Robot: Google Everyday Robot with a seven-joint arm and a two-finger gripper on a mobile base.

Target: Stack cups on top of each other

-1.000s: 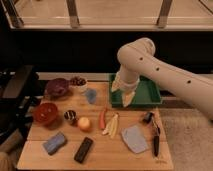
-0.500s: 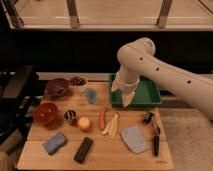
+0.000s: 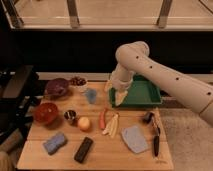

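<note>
Nothing on the light wooden table [image 3: 107,154] has shifted since half a second ago, and the cream-white arm [image 3: 165,75] has held its pose, its gripper [image 3: 119,96] hanging over the left rim of the green plastic tray [image 3: 145,95] at the table's back right; the gripper is partly open. Two cups stand well apart. The light blue plastic cup [image 3: 90,95] is left of the gripper with bare wood around it. The dark cup with a shiny rim [image 3: 70,116] sits nearer the front, just beside the one wide red bowl [image 3: 46,112] and near a round orange fruit [image 3: 84,123]. Behind them sit one dark purple bowl [image 3: 56,87] and one small pale dish [image 3: 77,81] holding brown pieces. A flat blue sponge [image 3: 55,143] and a black rectangular block [image 3: 83,149] lie near the front edge. A grey-blue pad [image 3: 134,139] lies to their right.
</note>
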